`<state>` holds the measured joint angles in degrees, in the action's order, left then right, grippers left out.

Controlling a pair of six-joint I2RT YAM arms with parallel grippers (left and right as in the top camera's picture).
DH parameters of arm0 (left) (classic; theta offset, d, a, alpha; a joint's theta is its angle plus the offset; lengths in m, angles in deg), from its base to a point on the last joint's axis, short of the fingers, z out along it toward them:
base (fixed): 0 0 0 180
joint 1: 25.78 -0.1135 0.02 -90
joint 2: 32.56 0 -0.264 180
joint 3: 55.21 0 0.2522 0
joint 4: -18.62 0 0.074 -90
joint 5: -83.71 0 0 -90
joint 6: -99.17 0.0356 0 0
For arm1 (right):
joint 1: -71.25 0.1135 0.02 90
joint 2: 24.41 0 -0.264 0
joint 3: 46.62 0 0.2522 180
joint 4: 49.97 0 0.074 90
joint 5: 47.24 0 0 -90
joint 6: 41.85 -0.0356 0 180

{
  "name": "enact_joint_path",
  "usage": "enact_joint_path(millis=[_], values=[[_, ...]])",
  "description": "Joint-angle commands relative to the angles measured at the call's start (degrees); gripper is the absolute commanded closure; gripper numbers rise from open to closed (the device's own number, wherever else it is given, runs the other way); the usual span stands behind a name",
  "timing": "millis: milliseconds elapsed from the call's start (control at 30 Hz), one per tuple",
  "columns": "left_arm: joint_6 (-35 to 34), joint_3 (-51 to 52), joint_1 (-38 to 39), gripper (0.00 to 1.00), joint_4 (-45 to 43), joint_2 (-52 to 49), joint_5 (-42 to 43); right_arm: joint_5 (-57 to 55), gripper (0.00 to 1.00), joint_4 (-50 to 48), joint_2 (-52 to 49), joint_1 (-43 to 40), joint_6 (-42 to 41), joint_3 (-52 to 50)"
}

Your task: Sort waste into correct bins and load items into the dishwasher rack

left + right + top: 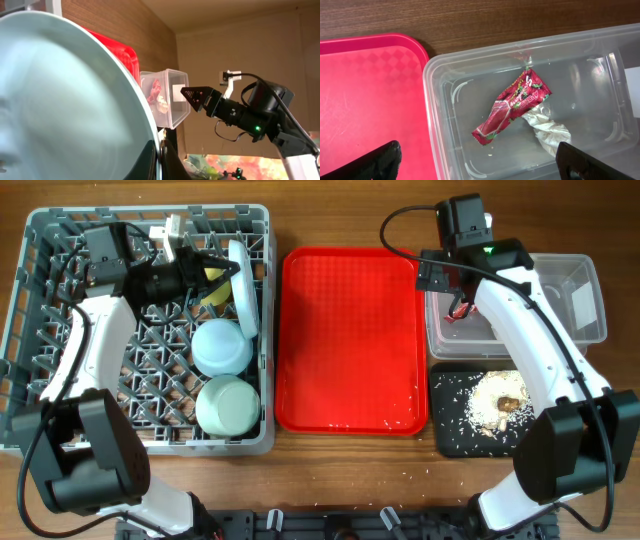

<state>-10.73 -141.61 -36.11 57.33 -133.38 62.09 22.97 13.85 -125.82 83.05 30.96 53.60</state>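
Note:
The grey dishwasher rack (40, 310) at the left holds a light blue bowl (221, 345), a pale green bowl (226, 406) and a yellow cup (213, 293). My left gripper (232, 272) is shut on the rim of the light blue plate (244, 298), which stands on edge in the rack; it fills the left wrist view (65, 100). My right gripper (480, 160) is open and empty above the clear tub (600, 55), where the red wrapper (512, 106) and white tissue (547, 131) lie. Rice scraps (495, 395) lie in the black tray (445, 435).
The flat red tray (350, 340) lies between the rack and the bins. The clear tub (585, 280) stands behind the black tray at the right. Wooden table shows in front.

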Motion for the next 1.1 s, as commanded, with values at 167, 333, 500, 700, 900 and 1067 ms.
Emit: enact_joint_path(millis=[167, 333, 500, 700, 900, 1067], values=[[4.72, 0.0, -0.44, 0.65, 1.16, 0.5, -5.51, -0.9, 0.0, -0.17, 0.37, -0.13, 0.66, 0.31], [4.48, -0.02, -2.21, 0.48, 3.23, 0.52, -5.49, -0.9, 0.0, -0.17, 0.37, -0.13, 0.7, 0.31], [4.5, -0.02, -7.3, 0.32, 8.09, 3.96, -5.46, -0.87, 0.0, -0.2, 0.37, -0.09, 0.66, 0.31], [4.5, -0.02, -11.26, 0.36, 11.23, 17.29, -5.81, -0.9, 0.0, -0.17, 0.37, -0.09, 0.68, 0.31], [4.52, 0.0, 2.86, 0.92, 23.1, 25.35, -30.21, -0.9, 0.0, -0.17, 0.37, -0.09, 0.68, 0.31], [4.48, 0.7, 18.84, 0.91, 25.05, 19.93, -46.18, -0.9, 0.0, -0.17, 0.37, -0.09, 0.68, 0.33]])
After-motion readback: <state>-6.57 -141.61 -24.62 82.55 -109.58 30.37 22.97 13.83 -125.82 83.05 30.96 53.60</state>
